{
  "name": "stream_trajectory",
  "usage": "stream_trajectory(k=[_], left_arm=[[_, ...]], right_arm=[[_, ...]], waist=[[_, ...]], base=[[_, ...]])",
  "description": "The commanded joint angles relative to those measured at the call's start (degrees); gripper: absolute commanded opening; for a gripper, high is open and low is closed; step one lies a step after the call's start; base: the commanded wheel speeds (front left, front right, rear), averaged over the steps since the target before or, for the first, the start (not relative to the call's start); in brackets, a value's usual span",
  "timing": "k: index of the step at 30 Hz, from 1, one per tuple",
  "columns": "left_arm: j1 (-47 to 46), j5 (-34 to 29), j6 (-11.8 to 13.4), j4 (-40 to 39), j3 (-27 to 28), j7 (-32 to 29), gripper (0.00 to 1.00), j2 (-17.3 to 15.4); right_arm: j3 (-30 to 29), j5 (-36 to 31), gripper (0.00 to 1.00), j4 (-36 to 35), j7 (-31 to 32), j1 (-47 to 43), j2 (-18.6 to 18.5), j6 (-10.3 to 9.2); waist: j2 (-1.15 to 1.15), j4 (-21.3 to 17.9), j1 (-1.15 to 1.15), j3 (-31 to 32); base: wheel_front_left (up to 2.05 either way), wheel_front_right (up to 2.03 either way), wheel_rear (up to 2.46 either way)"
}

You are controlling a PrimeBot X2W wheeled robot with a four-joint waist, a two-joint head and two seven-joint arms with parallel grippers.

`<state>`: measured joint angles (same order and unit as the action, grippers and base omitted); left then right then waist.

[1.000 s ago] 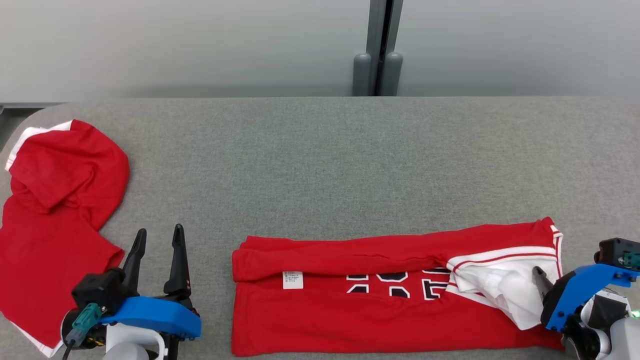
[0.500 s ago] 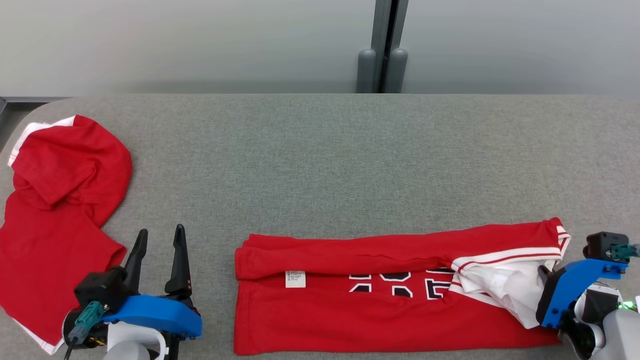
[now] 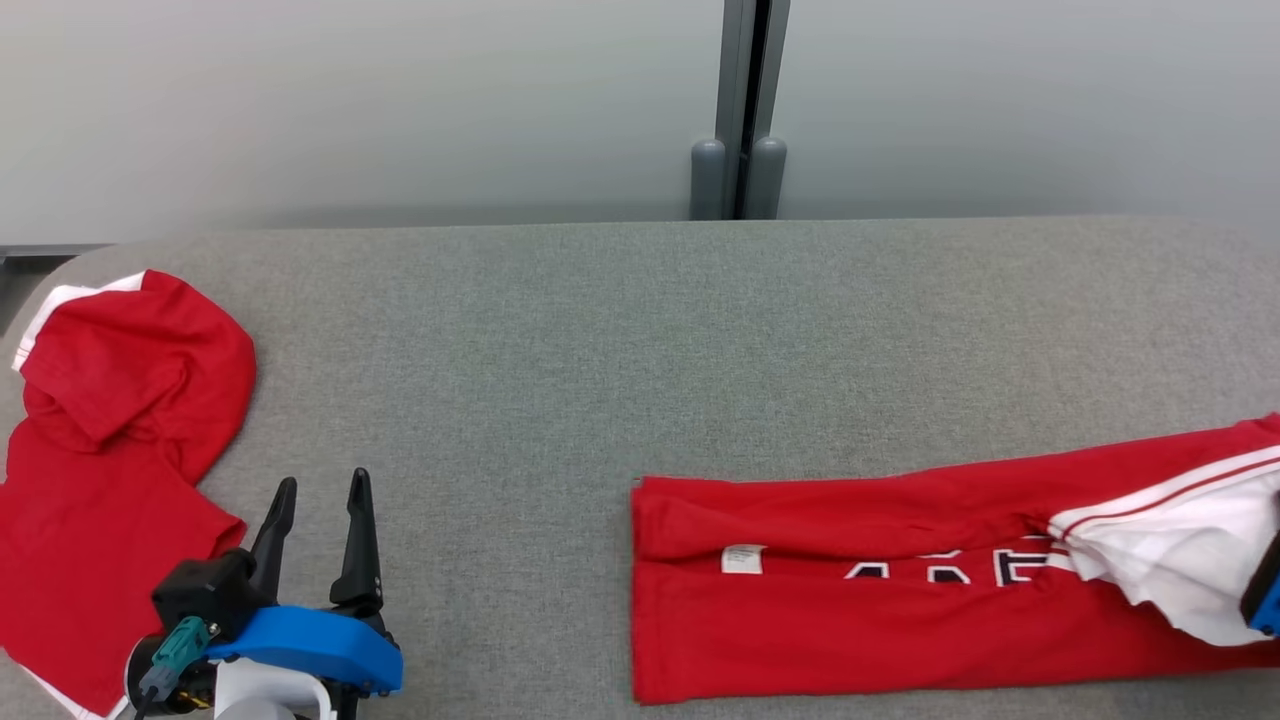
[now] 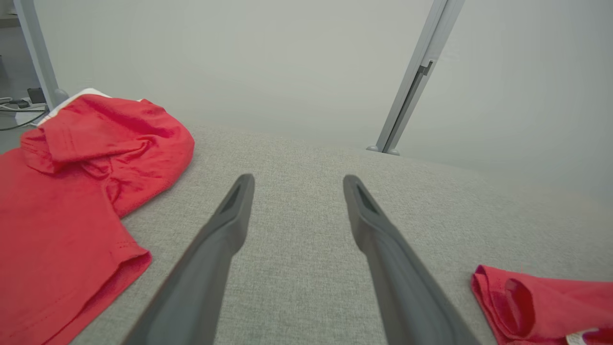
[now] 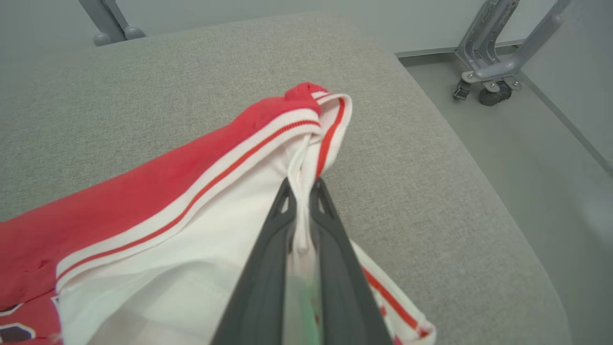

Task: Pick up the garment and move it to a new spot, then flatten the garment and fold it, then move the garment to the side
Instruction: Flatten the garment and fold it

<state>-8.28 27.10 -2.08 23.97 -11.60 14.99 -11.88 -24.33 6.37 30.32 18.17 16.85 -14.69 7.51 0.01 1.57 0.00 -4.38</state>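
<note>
The garment (image 3: pixel 900 620) is a red jersey with dark lettering, folded into a long strip along the near right of the grey table (image 3: pixel 600 350). Its white end with red stripes (image 5: pixel 201 191) is bunched between the fingers of my right gripper (image 5: pixel 301 187), which is shut on it close to the table's right end. In the head view a blue piece of the right wrist (image 3: pixel 1266 600) shows at the right edge. My left gripper (image 3: pixel 322 490) hovers open over bare table at the near left, and its wrist view has the garment's folded left end (image 4: pixel 541 306) at the lower right of the open left gripper (image 4: pixel 298 184).
A second red garment (image 3: pixel 110 450) lies crumpled at the table's left end, just left of the left gripper. A grey post (image 3: pixel 740 150) stands behind the table. Past the table's rounded right edge (image 5: pixel 479 191) are floor and a wheeled frame (image 5: pixel 488 91).
The right gripper has shut on the garment's white end and dragged the whole strip to the right. The head camera has shifted a little. The left gripper has stayed open in place.
</note>
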Motion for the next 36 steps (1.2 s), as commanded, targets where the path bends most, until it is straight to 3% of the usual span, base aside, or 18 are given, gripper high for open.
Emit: stream_trajectory(k=[1, 6, 11, 17, 25, 30, 36], left_arm=[[0.37, 0.07, -0.16, 0.02, 0.12, 0.25, 1.0, -0.12], [1.11, -0.01, 0.09, -0.09, -0.13, 0.25, 1.0, -0.57], [1.9, 0.07, 0.35, -0.5, -0.53, -0.07, 1.0, -0.84], [1.84, 0.26, 0.38, -0.84, -1.08, -0.52, 1.0, -0.98], [0.17, 0.37, 0.3, -1.15, -1.59, -0.59, 1.0, -0.67], [-0.81, -0.03, -0.14, -0.65, -2.7, -0.78, 1.0, -0.47], [-1.71, -0.11, -0.38, 0.05, -3.15, -0.63, 1.0, -0.31]], right_arm=[[-0.36, -0.55, 0.0, -0.83, 0.21, -0.73, -0.13, -0.02], [0.1, -3.37, 0.0, -6.93, 4.59, -3.22, 3.17, -0.01], [8.19, -2.08, 0.0, -14.84, 10.83, -5.81, 7.06, -0.01], [20.66, 0.85, 0.0, -21.0, 13.56, -6.36, 9.64, -0.01], [33.03, 6.42, 0.0, -15.42, 11.97, -1.63, 11.75, -0.01], [40.38, 15.02, 0.0, -10.47, 9.46, 1.81, 11.75, -0.01], [46.45, 20.51, 0.0, -5.34, 5.49, 4.86, 11.74, -0.01]], waist=[[-0.01, 0.0, 0.0, 0.19], [-0.01, 0.05, 0.0, 1.23], [-0.01, 0.04, 0.0, 2.13], [-0.01, 0.23, 0.0, 2.54], [-0.01, 1.46, 0.0, 1.23], [-0.01, 2.35, 0.0, 0.84], [-0.01, 2.73, 0.0, 0.9]], base=[[0.0, 0.0, 0.0], [0.0, 0.0, 0.0], [0.0, 0.0, 0.0], [0.0, 0.0, 0.0], [0.0, 0.0, 0.0], [0.0, 0.0, 0.0], [0.0, 0.0, 0.0]])
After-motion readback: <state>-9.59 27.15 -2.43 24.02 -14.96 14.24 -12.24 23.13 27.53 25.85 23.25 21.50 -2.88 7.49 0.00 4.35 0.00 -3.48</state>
